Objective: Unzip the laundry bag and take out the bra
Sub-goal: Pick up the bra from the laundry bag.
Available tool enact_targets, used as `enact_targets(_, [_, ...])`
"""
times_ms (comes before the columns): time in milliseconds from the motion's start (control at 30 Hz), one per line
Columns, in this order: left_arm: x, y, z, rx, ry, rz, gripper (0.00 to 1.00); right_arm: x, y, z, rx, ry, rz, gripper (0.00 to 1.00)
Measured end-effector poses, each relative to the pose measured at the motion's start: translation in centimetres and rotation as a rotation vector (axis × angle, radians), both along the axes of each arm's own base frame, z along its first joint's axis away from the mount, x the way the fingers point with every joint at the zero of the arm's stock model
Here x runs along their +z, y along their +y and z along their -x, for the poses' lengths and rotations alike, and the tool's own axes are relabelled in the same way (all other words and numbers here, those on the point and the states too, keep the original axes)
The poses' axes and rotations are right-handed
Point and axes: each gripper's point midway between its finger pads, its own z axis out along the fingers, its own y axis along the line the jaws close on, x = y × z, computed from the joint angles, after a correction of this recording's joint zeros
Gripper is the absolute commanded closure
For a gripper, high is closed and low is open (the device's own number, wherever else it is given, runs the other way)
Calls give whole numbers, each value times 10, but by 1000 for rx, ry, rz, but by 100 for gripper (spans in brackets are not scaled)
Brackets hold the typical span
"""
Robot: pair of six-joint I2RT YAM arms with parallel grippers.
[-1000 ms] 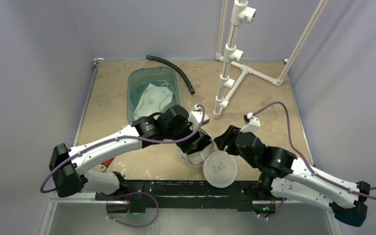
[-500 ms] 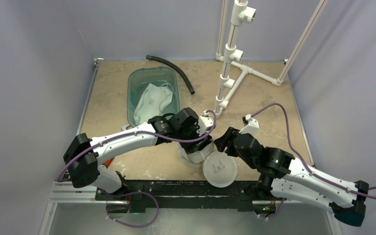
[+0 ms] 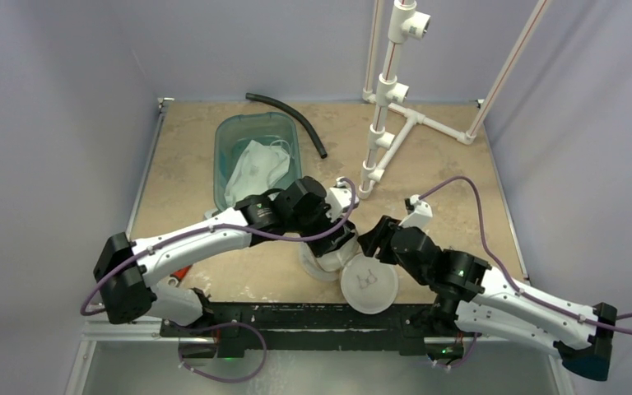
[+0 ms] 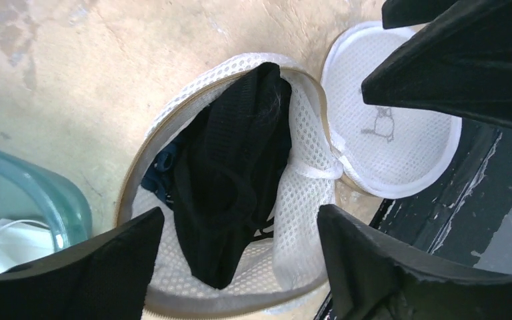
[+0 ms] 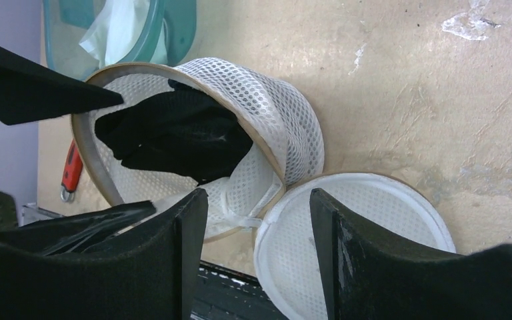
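The white mesh laundry bag (image 3: 322, 265) stands unzipped near the table's front edge. Its round lid (image 3: 369, 286), with a small black bra outline, lies flipped open to the right. The black bra (image 4: 230, 167) is bunched inside the bag (image 4: 307, 187) and shows in the right wrist view too (image 5: 173, 133). My left gripper (image 4: 237, 257) is open, jaws wide, right above the bag's mouth. My right gripper (image 5: 259, 230) is open beside the bag (image 5: 267, 113), above the strap joining bag and lid (image 5: 367, 233).
A teal plastic tub (image 3: 255, 156) with white cloth (image 3: 255, 169) stands behind the bag. A black hose (image 3: 292, 119) lies at the back. A white pipe stand (image 3: 391, 107) rises at back right. A red-handled tool (image 3: 179, 274) lies at front left.
My left arm shifted a little right over the bag, then drew slightly back left. My right gripper has stayed almost still beside the bag. The lid stays flipped open.
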Motion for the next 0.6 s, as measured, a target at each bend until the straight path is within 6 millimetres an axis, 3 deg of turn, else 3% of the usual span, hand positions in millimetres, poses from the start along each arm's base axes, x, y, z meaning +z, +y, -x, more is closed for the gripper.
enact_targets(100, [15,3,-2,8,-36,30,12,3,-1,0,-1,-9,-14,39])
enact_targets(200, [17,4,-3,5,-52,30,15,7,-2,1,-2,-19,-29,39])
enact_targets(433, [-1,3,-6,-8,-39,-25,21,4,-3,1,-3,-15,-29,39])
enact_targets(600, [-14,1,-9,-14,-33,-56,37,-1,-4,2,-2,-9,-21,39])
